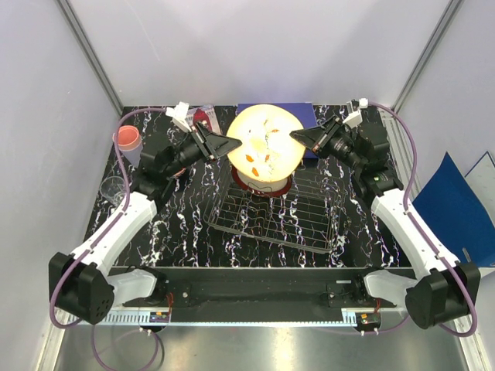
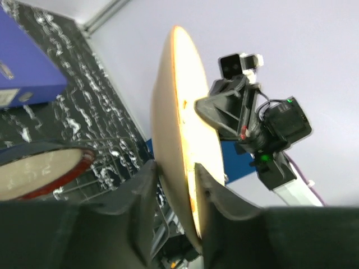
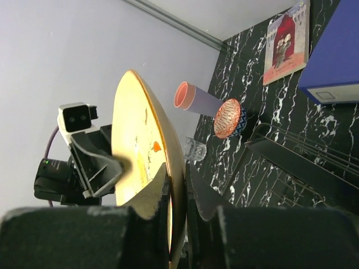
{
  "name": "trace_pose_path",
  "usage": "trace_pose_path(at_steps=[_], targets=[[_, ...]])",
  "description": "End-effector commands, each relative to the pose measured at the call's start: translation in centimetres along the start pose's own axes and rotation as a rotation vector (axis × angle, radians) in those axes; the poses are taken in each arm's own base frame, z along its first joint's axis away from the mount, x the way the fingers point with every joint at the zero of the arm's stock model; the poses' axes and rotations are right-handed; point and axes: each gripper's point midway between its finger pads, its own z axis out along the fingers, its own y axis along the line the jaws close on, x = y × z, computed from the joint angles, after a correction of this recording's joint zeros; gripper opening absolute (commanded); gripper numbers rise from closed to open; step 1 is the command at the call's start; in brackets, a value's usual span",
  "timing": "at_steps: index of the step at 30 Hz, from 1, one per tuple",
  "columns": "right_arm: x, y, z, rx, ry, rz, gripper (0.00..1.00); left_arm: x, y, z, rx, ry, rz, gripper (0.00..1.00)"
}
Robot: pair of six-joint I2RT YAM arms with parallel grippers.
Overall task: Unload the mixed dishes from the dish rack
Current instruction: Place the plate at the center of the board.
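Observation:
The cream painted plate (image 1: pixel 264 147) hangs tilted in the air above the far end of the dish rack (image 1: pixel 309 224). My left gripper (image 1: pixel 232 144) is closing on its left rim, and the rim sits between my fingers in the left wrist view (image 2: pixel 175 179). My right gripper (image 1: pixel 298 137) is shut on its right rim, also seen in the right wrist view (image 3: pixel 178 182). The red-rimmed cream bowl (image 1: pixel 267 188) sits in the rack under the plate. A pink cup (image 1: pixel 128 139), a clear glass (image 1: pixel 114 188) and a patterned bowl (image 3: pixel 227 119) stand on the table at the left.
A blue binder (image 1: pixel 311 116) lies behind the plate, and a picture card (image 1: pixel 205 116) lies at the back left. Another blue folder (image 1: pixel 456 201) leans outside the right wall. White walls close in the table on three sides.

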Motion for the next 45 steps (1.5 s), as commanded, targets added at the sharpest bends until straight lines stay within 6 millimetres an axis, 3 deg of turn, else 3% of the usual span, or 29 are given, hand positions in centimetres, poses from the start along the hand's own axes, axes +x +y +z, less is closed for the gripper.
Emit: trace_pose_path(at_steps=[1, 4, 11, 18, 25, 29, 32, 40, 45], targets=[[-1.6, 3.7, -0.8, -0.108, -0.053, -0.046, 0.00, -0.7, -2.1, 0.5, 0.073, 0.006, 0.039, 0.18], [-1.3, 3.1, -0.8, -0.085, -0.046, -0.050, 0.00, 0.3, -1.9, 1.2, 0.081, 0.050, 0.028, 0.00], [-1.4, 2.4, -1.3, -0.030, -0.058, -0.088, 0.01, 0.8, -1.6, 1.8, 0.049, 0.068, 0.023, 0.00], [-1.6, 1.8, -2.0, 0.040, -0.063, -0.099, 0.64, -0.3, -1.5, 2.8, 0.013, 0.054, 0.023, 0.00], [-1.9, 0.5, -3.4, 0.146, -0.089, -0.132, 0.78, -0.8, -1.4, 4.1, 0.030, 0.058, -0.019, 0.00], [-2.8, -0.5, -5.7, 0.265, -0.156, -0.188, 0.80, -1.8, -2.2, 4.3, 0.057, 0.042, -0.007, 0.00], [-2.6, -0.9, -6.3, 0.289, -0.154, -0.199, 0.80, -2.1, -2.9, 4.4, 0.089, 0.036, 0.000, 0.00], [-1.3, -2.8, -7.2, 0.343, -0.125, -0.181, 0.81, -3.1, -3.9, 3.7, 0.114, 0.030, -0.021, 0.00], [0.0, -2.7, -5.9, 0.273, -0.066, -0.119, 0.81, -2.8, -3.1, 4.0, 0.096, 0.047, -0.040, 0.00]])
